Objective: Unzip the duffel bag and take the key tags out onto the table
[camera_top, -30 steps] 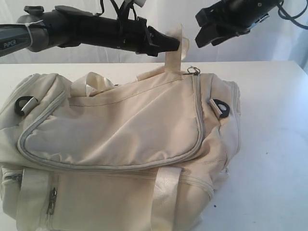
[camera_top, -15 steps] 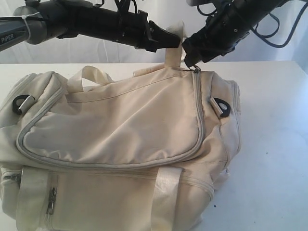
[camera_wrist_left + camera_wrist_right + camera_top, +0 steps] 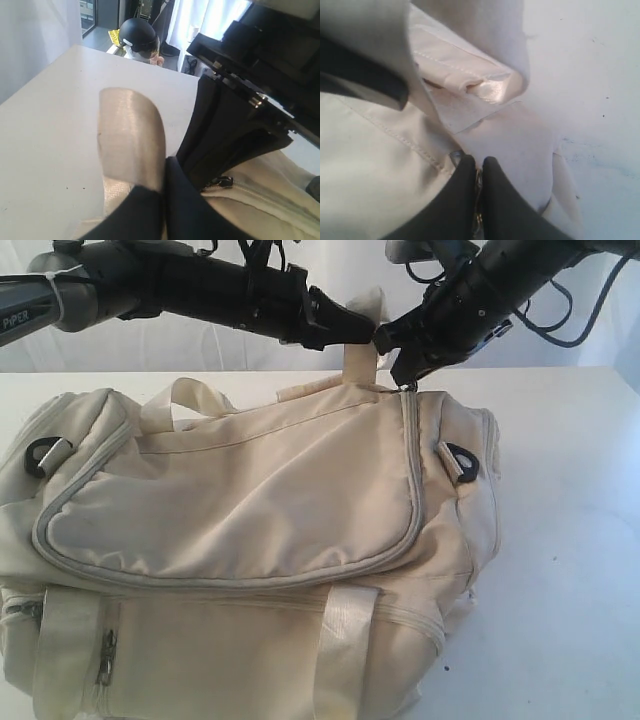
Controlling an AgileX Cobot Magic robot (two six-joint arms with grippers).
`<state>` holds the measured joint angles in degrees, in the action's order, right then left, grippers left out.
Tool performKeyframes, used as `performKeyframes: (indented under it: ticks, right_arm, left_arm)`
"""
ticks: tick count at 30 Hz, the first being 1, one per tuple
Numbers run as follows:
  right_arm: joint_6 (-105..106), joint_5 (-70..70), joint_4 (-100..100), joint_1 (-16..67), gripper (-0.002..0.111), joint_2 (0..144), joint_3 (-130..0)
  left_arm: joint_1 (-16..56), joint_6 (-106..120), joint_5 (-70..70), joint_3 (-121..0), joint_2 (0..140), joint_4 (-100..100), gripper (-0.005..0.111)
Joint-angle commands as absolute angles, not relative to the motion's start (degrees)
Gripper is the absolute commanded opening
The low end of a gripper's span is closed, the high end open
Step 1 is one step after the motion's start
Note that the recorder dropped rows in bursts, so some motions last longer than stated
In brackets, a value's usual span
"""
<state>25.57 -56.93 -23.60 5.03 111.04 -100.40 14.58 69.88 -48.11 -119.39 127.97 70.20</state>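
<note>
**Both grippers closed at the bag's far right corner**

The bag [image 3: 250, 500] lies on the table [image 3: 570, 540], with its zip closed. The left gripper [image 3: 368, 332] pinches the upright strap [image 3: 358, 362]. Just right of it, almost touching, the right gripper [image 3: 402, 370] is pressed together on the zip pull [image 3: 478, 200]. A black D-ring [image 3: 461, 461] sits near, on the bag's right end. A black helmet [image 3: 136, 34] shows beyond the table's edge.

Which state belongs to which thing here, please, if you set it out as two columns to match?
Things:
1. left gripper
2. right gripper
3. flap zipper
4. D-ring

States:
A. closed along the flap
B. shut on the zipper pull
C. black, at the duffel bag end
D. shut on the upright strap

Pairs: 1-D, 2-B, 3-A, 4-C
</note>
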Motion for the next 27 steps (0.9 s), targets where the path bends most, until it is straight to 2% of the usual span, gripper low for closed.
performKeyframes:
  ticks: [1,18,27]
  right_arm:
    - [25.24,-56.09,-24.03,4.97,0.0,108.4,-100.47]
    - [21.75,-69.52,-24.03,5.07,0.0,103.58,-100.47]
    - [20.1,-69.96,-24.03,5.1,0.0,103.24,-100.33]
  left_arm:
    - [14.41,68.46,-49.24,-119.97,126.63,71.32,0.0]
    - [14.41,61.23,-44.19,-119.97,126.75,64.71,0.0]
    - [14.41,61.25,-43.84,-119.97,126.75,64.61,0.0]
